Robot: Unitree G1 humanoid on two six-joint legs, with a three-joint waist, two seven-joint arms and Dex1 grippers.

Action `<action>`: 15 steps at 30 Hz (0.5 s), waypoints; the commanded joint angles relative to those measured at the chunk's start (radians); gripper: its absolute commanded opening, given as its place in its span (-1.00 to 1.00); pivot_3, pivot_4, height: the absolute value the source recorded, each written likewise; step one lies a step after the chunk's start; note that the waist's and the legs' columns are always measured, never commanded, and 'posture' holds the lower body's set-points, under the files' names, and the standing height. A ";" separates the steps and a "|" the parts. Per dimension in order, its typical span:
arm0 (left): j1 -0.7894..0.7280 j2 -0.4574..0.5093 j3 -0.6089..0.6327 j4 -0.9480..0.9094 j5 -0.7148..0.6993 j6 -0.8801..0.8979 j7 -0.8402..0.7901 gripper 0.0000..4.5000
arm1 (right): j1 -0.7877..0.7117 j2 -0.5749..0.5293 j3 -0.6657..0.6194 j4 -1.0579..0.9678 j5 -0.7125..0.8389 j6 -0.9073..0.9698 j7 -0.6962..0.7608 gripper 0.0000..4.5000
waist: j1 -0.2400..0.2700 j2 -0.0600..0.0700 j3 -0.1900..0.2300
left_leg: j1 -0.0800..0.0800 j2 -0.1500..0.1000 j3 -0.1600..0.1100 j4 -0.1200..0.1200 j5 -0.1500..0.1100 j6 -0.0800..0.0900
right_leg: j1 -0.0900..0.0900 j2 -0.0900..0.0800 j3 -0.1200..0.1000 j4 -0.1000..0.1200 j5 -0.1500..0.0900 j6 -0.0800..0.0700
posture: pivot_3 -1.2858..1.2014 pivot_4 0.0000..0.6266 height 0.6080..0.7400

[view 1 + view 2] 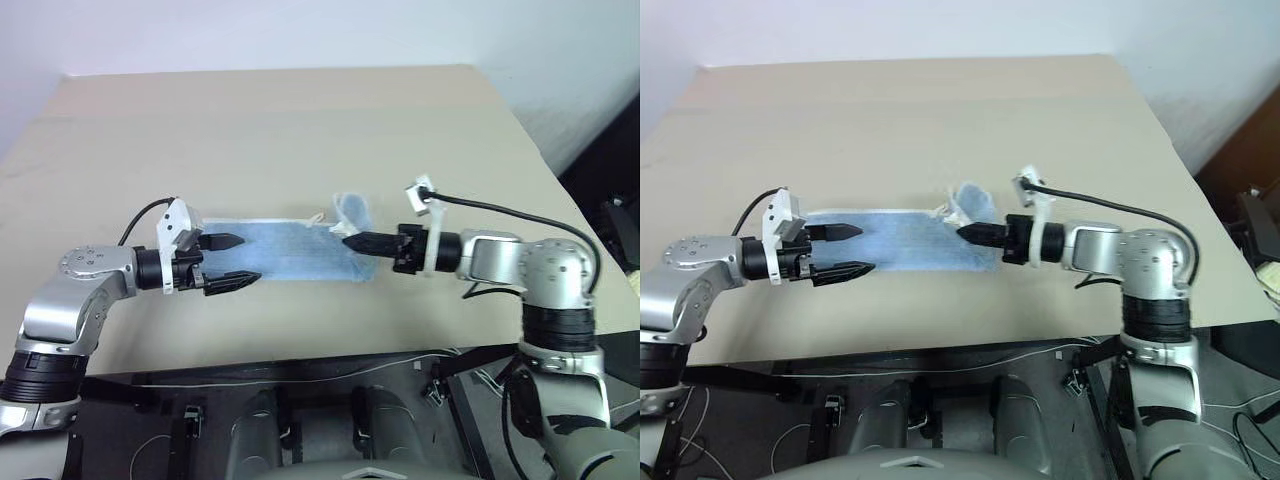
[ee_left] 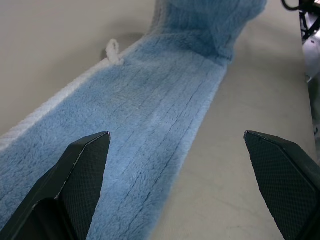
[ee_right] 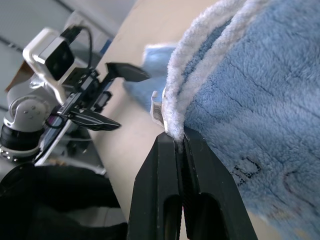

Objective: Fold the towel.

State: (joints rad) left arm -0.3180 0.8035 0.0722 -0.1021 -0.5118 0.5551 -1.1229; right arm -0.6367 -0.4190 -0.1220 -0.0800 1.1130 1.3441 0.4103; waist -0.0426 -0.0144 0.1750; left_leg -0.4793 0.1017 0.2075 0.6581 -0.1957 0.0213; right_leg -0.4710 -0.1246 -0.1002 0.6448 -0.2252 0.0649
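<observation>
The towel (image 1: 290, 250) lies as a long strip on the table (image 1: 300, 120), near the front edge, running between your two arms. Your right gripper (image 1: 349, 240) is pinched tight on the towel's whitish stitched edge at its right end, and that end is lifted and curled over above the flat part. Your left gripper (image 1: 238, 262) hangs at the strip's left end with its fingers spread wide, one over the cloth and one over bare table beside its near edge, holding nothing. Judged step: carrying the right end across toward the left to halve the strip. Risks from here: the pinch sits on the border alone, so a quick pull could slip the edge free and drop the end short of the far one. With the left end unpinned, drag from the carried end may slide the whole strip and skew the fold. The floppy raised flap could roll under itself and land bunched. The small white loop tag (image 2: 113, 50) may catch. Keep the two grippers apart as they near each other.
</observation>
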 commanded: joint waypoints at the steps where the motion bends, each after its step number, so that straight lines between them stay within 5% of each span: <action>1: 0.009 0.009 0.029 -0.038 -0.009 -0.008 0.011 1.00 | -0.025 0.036 0.039 0.035 -0.063 -0.085 0.056 -0.98 | 0.001 0.000 0.000 | 0.000 0.000 0.000 0.000 0.000 0.000 | 0.000 0.000 0.000 0.000 0.000 0.000 | 0.03 -0.52 0.27; 15: 0.061 0.021 0.043 -0.043 0.031 -0.066 0.035 1.00 | -0.044 0.136 0.156 0.093 -0.210 -0.128 0.126 -0.98 | 0.000 0.000 0.000 | -0.001 0.001 0.001 0.000 0.000 0.000 | -0.004 0.000 0.000 0.001 0.000 0.000 | 0.03 -0.52 0.27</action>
State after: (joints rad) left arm -0.2551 0.8214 0.0873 -0.1271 -0.4758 0.5095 -1.0929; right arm -0.6517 -0.2903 0.0354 0.0259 0.9112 1.2290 0.5206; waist -0.0427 -0.0145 0.1749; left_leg -0.4799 0.1023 0.2089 0.6580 -0.1958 0.0210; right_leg -0.4751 -0.1247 -0.1002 0.6458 -0.2252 0.0648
